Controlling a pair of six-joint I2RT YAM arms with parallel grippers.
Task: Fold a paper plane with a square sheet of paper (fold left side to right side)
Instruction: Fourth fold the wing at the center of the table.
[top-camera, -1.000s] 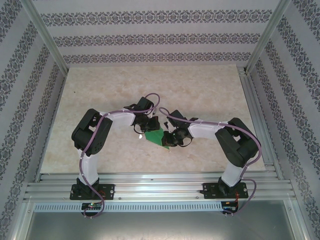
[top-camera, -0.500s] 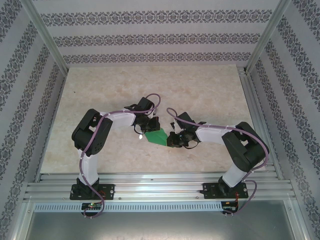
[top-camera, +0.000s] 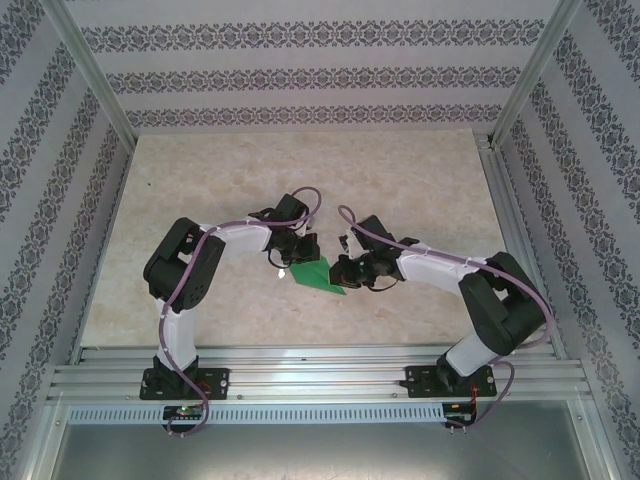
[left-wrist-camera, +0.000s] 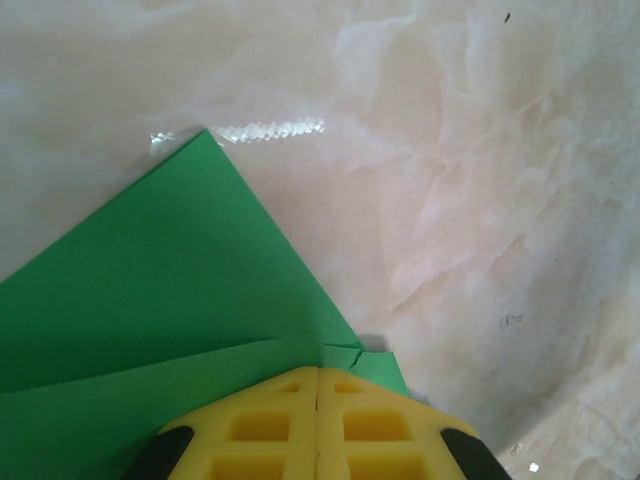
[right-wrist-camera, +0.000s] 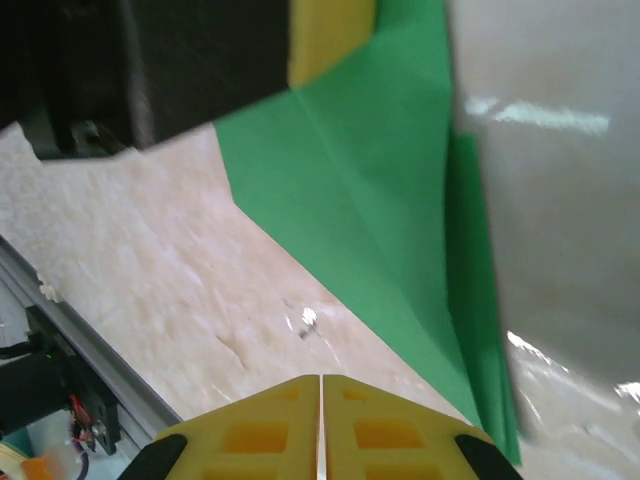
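Note:
The bright-green sheet of paper (top-camera: 318, 274) lies folded on the table between the two arms, with layered edges and a pointed corner (left-wrist-camera: 206, 133). My left gripper (left-wrist-camera: 317, 368) is shut, and its yellow tips rest on the paper's far edge beside a small crease. In the top view it sits at the paper's upper left (top-camera: 299, 251). My right gripper (right-wrist-camera: 320, 377) is shut over bare table, just short of the paper (right-wrist-camera: 370, 180). In the top view it is at the paper's right edge (top-camera: 340, 268). The left gripper's yellow finger (right-wrist-camera: 325, 35) shows on the paper's far side.
The marble-patterned table (top-camera: 400, 180) is ringed by patterned walls and an aluminium rail (top-camera: 320, 365) at the near edge. A small white speck (top-camera: 281, 272) lies just left of the paper.
The right arm has stretched its elbow out to the right, and its gripper has shifted slightly up along the paper's right edge. The left arm has stayed put.

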